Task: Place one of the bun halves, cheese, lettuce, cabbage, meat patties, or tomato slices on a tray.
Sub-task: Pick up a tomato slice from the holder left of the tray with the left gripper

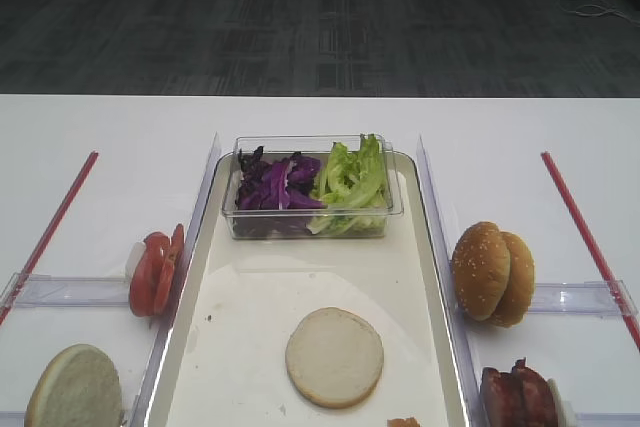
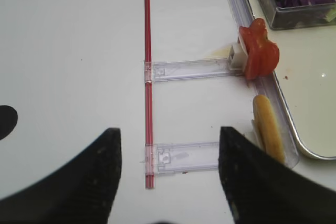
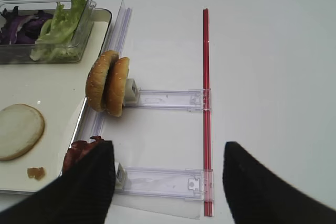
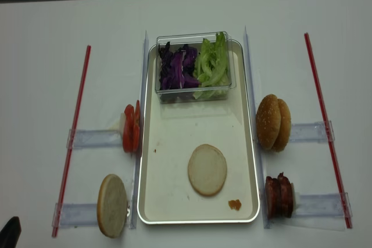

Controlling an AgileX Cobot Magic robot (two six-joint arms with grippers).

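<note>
A pale bun half [image 1: 334,357] lies flat on the cream tray [image 1: 250,297]. A clear box on the tray's far end holds purple cabbage [image 1: 275,184] and green lettuce [image 1: 350,177]. Left of the tray stand tomato slices [image 1: 155,272] and another pale bun half [image 1: 75,387]. On its right stand sesame bun halves [image 1: 492,272] and meat patties [image 1: 518,395]. Cheese is out of view. My left gripper [image 2: 168,177] is open over bare table, left of the bun half [image 2: 268,127]. My right gripper [image 3: 168,182] is open, its left finger [image 3: 84,187] partly covering the patties [image 3: 79,153].
Red strips [image 4: 78,120] [image 4: 325,126] run along both sides of the table, joined to clear plastic rails [image 4: 93,137] [image 4: 314,204] that hold the food upright. A small orange-brown crumb [image 4: 234,204] lies at the tray's near right corner.
</note>
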